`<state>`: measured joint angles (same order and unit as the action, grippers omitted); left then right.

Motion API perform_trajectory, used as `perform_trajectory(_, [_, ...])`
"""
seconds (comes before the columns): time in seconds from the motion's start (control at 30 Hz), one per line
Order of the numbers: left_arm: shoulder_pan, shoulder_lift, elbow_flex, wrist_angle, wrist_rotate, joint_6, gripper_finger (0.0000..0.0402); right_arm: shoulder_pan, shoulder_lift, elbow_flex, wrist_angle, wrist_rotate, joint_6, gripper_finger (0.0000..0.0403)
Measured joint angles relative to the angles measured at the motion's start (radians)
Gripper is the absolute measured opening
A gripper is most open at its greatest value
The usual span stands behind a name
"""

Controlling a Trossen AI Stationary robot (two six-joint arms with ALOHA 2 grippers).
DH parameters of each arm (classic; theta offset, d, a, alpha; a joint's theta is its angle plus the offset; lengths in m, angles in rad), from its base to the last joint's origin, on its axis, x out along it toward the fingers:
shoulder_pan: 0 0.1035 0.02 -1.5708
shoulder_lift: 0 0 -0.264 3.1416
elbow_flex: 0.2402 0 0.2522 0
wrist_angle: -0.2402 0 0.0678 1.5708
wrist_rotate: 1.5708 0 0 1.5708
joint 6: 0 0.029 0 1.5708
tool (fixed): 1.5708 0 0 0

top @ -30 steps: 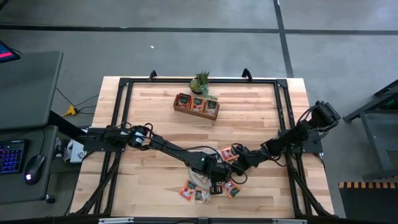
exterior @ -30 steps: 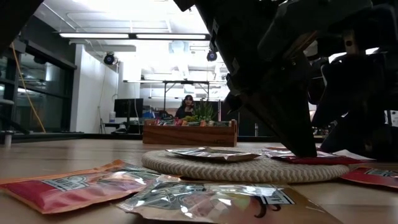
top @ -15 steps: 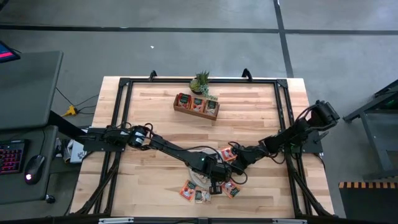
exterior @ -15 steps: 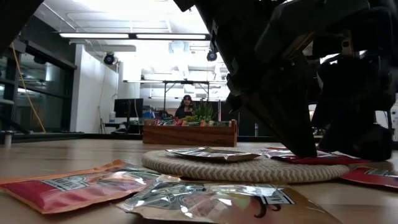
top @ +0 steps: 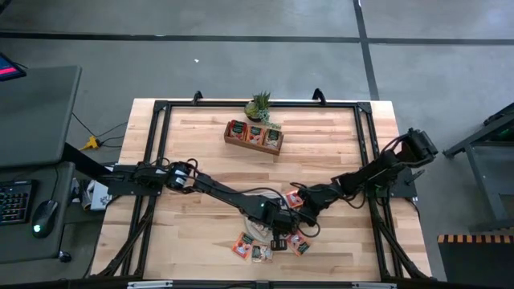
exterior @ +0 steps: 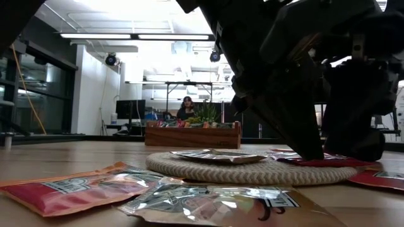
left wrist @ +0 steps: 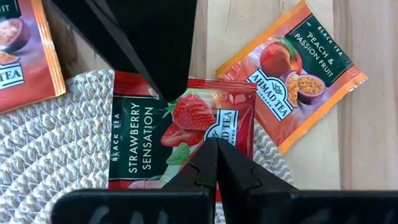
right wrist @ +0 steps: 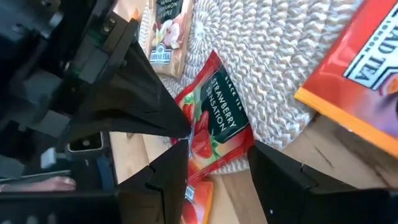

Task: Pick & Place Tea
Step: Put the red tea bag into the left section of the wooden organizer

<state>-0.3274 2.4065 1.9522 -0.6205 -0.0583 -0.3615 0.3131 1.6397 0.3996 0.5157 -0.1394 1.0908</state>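
From above, my left arm stretches low across the tabletop [top: 201,140] from its left side, and my left pincer [top: 279,222] is down at the round woven mat [top: 255,227] near the front edge. My right arm reaches in from the right, its right pincer [top: 303,202] just beside the left one, among the scattered tea sachets [top: 255,250].

At tabletop level, both dark pincers come down onto the mat [exterior: 252,169]; sachets [exterior: 82,188] lie flat in front.

Past my left wrist, my left pincer [left wrist: 214,142] is clenched, its tips on the strawberry sachet [left wrist: 161,140] lying half on the mat.

Past my right wrist, my right pincer [right wrist: 217,163] is released, fingers [right wrist: 277,177] apart, straddling that strawberry sachet [right wrist: 214,127].
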Motion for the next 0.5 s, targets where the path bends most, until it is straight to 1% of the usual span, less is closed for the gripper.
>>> perform_trajectory(0.1, [-0.002, 0.000, 0.000, 0.000, 0.000, 0.014, 0.0000, -0.009, 0.001, 0.012, -0.025, -0.008, -0.039, 0.0161])
perform_trajectory(0.2, [-0.001, 0.000, 0.000, 0.000, 0.006, 0.015, 0.0000, -0.024, 0.001, 0.014, -0.031, -0.024, -0.068, 0.0149])
perform_trajectory(0.37, [0.000, 0.000, 0.000, -0.001, 0.012, 0.014, 0.0000, -0.045, 0.001, 0.014, -0.032, -0.037, -0.101, 0.0115])
perform_trajectory(0.5, [0.000, 0.000, 0.000, 0.000, 0.012, 0.015, 0.0000, -0.056, 0.001, 0.014, -0.029, -0.034, -0.116, 0.0076])
